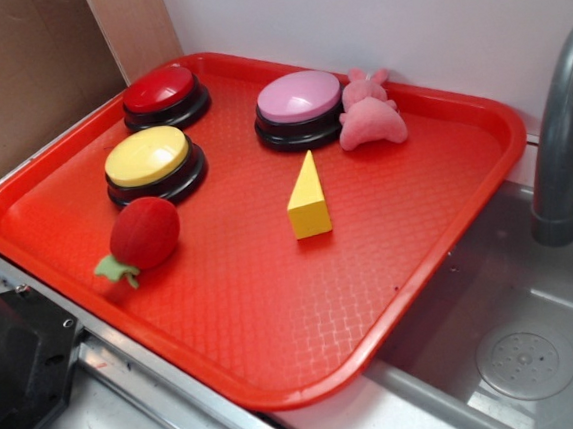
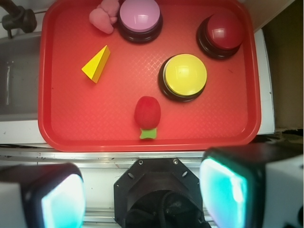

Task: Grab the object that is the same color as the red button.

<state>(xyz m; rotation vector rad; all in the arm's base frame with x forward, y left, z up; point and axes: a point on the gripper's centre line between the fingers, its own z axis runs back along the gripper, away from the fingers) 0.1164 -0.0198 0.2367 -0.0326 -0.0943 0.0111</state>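
Strawberry lies on the red tray near its front rim, at seven o'clock from the yellow button, well apart from the red button. Fingers stand wide, gripper outside the tray. Descend centred over the plush body, straddling it clear of the leaf.

Items counted: one red tray. Three domed push buttons on it: one red button, one yellow button, one pink button. One red plush strawberry. One pink plush pig. One yellow wedge block. One grey faucet beside the tray.
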